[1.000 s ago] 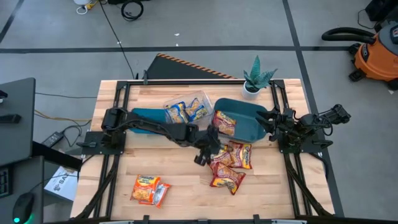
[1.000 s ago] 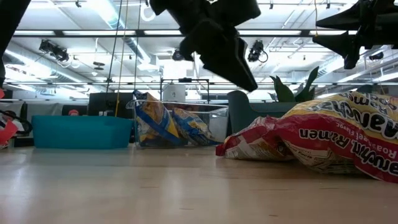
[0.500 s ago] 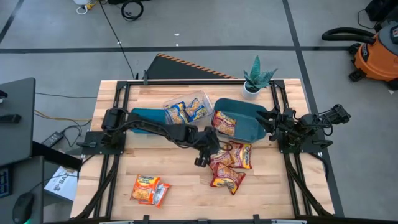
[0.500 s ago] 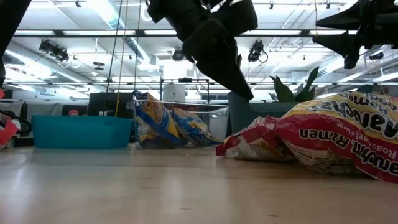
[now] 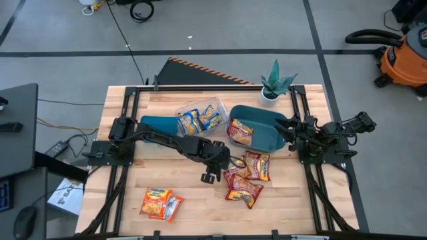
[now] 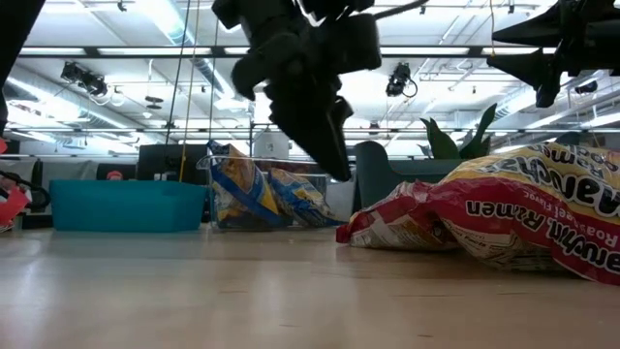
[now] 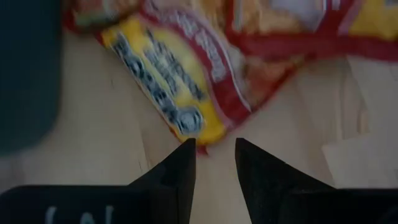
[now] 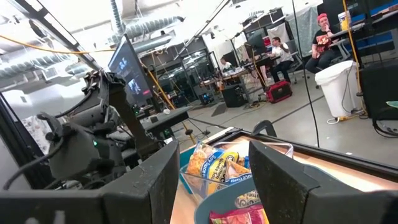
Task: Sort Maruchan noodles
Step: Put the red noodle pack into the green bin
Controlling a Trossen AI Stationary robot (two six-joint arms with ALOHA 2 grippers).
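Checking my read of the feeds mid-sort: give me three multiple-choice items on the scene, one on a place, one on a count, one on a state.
1. Where do the blue-and-yellow packets lie?
A. In the clear tray
B. On the bare table
C. In the left teal bin

2. How many red-and-yellow packets lie in the right teal bin?
A. None
B. One
C. Three

3. How is the left pincer?
A. Shut on a packet
B. Open, empty
C. Inside a bin

Key: 1 A, the blue-and-yellow packets sit inside the clear tray. 2 B, a single red-and-yellow packet shows in the right teal bin. 3 B, the left pincer shows a gap between its fingers, with the table pile just ahead.
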